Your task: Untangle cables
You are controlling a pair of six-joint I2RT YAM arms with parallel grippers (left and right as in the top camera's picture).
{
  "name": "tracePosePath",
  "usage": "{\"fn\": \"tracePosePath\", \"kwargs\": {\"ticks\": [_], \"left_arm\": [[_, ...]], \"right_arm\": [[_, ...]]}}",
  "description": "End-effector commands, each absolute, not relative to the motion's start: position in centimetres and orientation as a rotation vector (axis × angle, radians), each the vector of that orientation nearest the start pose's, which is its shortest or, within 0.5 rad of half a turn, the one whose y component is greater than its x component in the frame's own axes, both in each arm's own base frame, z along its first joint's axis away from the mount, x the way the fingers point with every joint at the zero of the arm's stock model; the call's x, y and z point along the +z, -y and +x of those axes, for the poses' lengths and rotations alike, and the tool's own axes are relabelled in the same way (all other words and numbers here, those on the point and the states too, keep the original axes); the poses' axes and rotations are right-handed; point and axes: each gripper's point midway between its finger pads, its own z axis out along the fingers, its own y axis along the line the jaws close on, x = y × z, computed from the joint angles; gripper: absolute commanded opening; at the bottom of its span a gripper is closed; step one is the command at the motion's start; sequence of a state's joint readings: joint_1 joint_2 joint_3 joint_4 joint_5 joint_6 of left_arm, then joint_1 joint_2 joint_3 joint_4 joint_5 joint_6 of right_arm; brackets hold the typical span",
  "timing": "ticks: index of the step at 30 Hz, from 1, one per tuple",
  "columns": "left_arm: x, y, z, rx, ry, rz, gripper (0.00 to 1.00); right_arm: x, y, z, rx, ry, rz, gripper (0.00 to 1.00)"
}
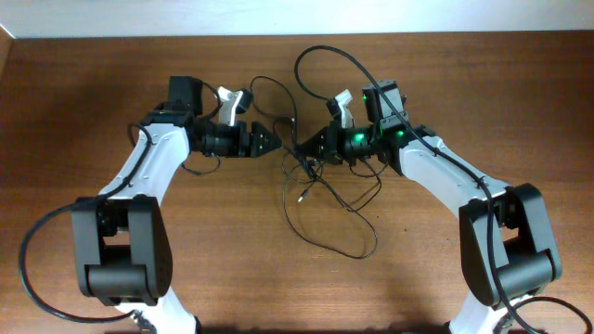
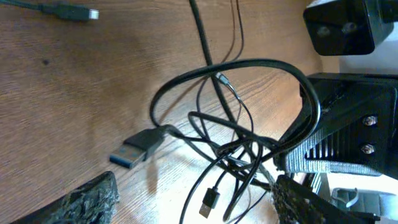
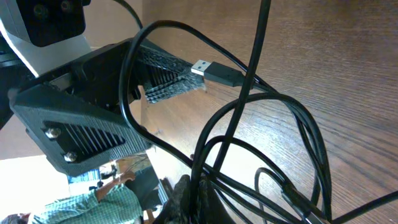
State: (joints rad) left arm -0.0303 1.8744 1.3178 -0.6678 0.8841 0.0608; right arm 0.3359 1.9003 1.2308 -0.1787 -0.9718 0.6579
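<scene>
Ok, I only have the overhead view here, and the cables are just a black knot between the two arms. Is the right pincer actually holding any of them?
Observer: Yes. On the right wrist view, the right pincer is shut on several strands of the cables, bunched together.
Operator: And the left one?
Observer: The left pincer is open on its own camera. Its fingers stand apart on either side of the tangle and grip nothing.
Operator: Any plug ends showing?
Observer: A USB plug with a blue insert sticks out to one side of the knot.
</scene>
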Motion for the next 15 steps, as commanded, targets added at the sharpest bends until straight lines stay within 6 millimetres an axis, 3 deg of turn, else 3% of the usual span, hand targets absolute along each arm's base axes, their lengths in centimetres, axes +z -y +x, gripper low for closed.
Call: {"fn": "tracePosePath", "kwargs": {"ticks": [1,8,9,11,15], "left_arm": [[11.1,16.6,38.5,-1.242,-2.516,0.437,0.8],[9.9,19.8,37.0,-1.145,-2.562,0.603,0.7],[9.9,19.8,37.1,-1.142,-2.557,0.604,0.62],[9.8,19.6,37.7,-1.096,-2.55,0.603,0.17],[9.1,17.8,41.0,-0.908,-2.583,0.402,0.0]], "right_arm": [[14.0,-27.9,37.6,1.652,-2.512,-0.102,0.04],[14.9,-27.9,37.2,1.723,-2.482,-0.139,0.04],[14.9,-27.9,37.2,1.728,-2.482,-0.142,0.04],[15.0,-28.0,37.1,1.743,-2.478,-0.151,0.04],[15.1,-28.0,37.1,1.74,-2.473,-0.161,0.04]]}}
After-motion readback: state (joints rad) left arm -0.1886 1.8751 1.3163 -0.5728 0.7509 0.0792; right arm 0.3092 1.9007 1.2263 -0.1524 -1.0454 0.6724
